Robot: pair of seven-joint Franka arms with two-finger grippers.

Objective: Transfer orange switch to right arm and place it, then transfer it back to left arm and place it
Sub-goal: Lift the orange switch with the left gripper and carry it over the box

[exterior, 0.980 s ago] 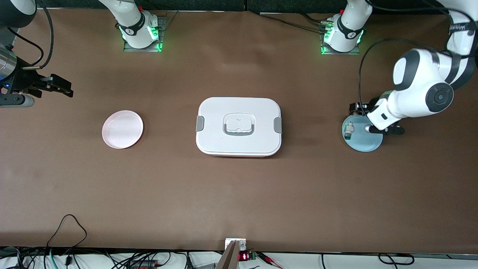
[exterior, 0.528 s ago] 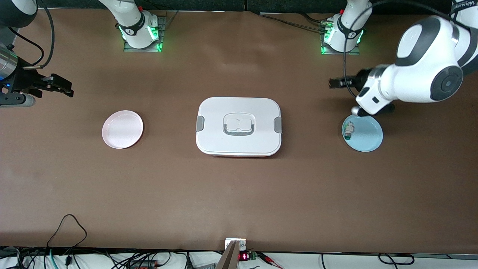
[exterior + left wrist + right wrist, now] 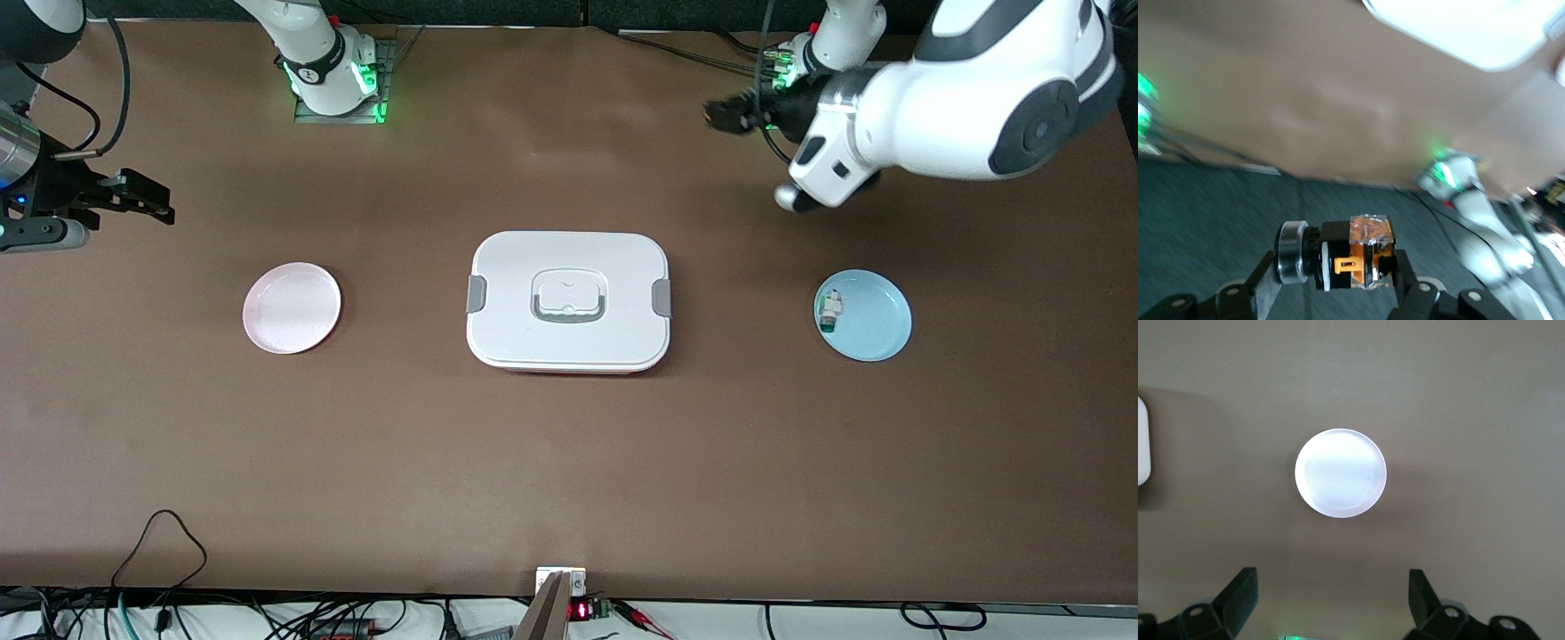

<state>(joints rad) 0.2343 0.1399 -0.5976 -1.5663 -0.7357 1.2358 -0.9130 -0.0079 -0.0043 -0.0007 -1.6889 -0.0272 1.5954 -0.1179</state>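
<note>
Two tools: left tool [image 3: 731, 116] higher than before, gripping orange switch [image 3: 1361, 259]; right tool [image 3: 1331, 600] spread.

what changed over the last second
The left gripper lifted off the blue plate with the orange switch held in its fingers and swung up toward its base. The white-and-green component, box, pink plate and open, waiting right gripper stayed put.

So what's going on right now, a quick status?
Left gripper up over the table's left-arm end, shut on orange switch. Right gripper open above pink plate, waiting. Box mid-table between them.
</note>
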